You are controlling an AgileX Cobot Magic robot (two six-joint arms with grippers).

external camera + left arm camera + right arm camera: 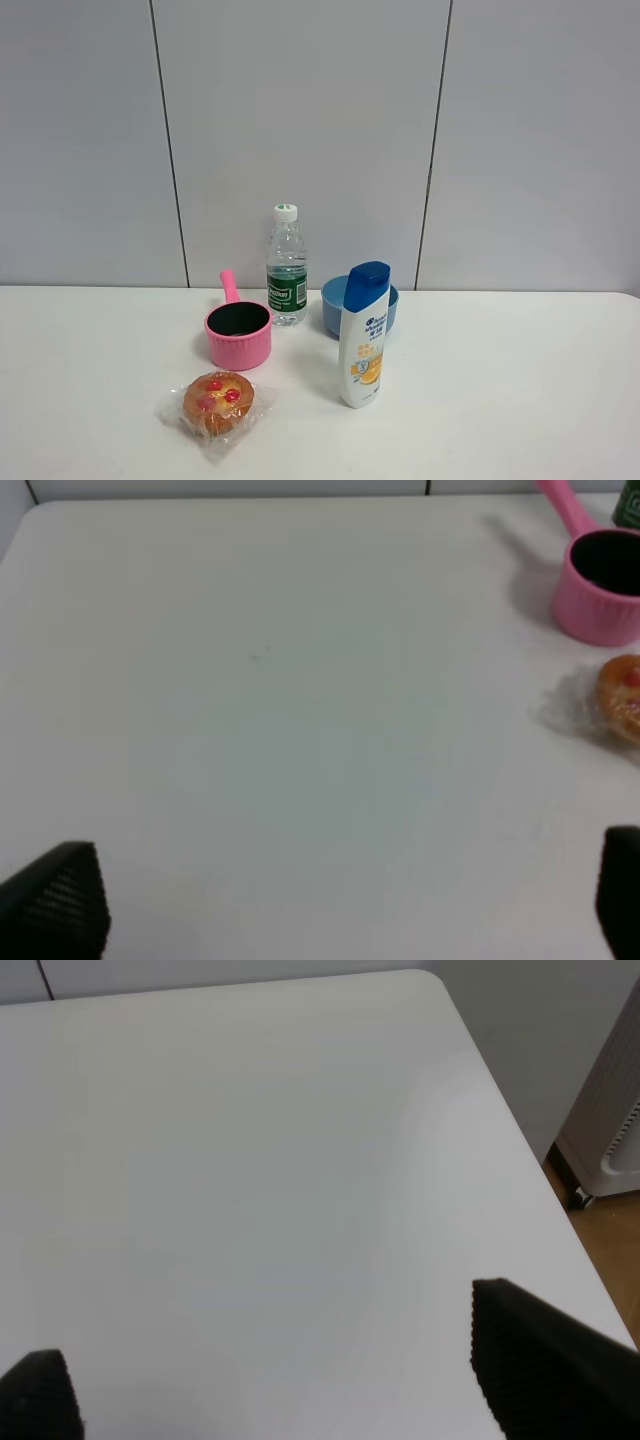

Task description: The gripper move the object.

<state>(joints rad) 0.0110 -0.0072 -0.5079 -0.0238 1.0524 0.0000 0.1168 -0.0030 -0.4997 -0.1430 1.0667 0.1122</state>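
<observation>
from the high camera, the small round golden-brown muffin with red bits in crinkly clear wrap (217, 402) lies on the white desk (500, 400) just in front of the pink plastic pot (238, 332), with a clear water bottle (286, 266), a blue bowl (334, 300) and a white shampoo bottle with a blue cap (364, 334) nearby. the left wrist view shows the left claw (350, 905) spread wide over bare desk, holding nothing, the muffin and pink pot well off to one side. the right wrist view shows the right claw (290, 1375) also spread apart and empty, near the desk's rounded corner.

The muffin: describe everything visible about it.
The muffin is small, round and golden-brown, with red bits on top, sealed in crinkly clear wrap. It sits upright on the white table, just in front of the pink pot, apart from it. No gripper touches it. The left wrist view catches only its edge.
</observation>
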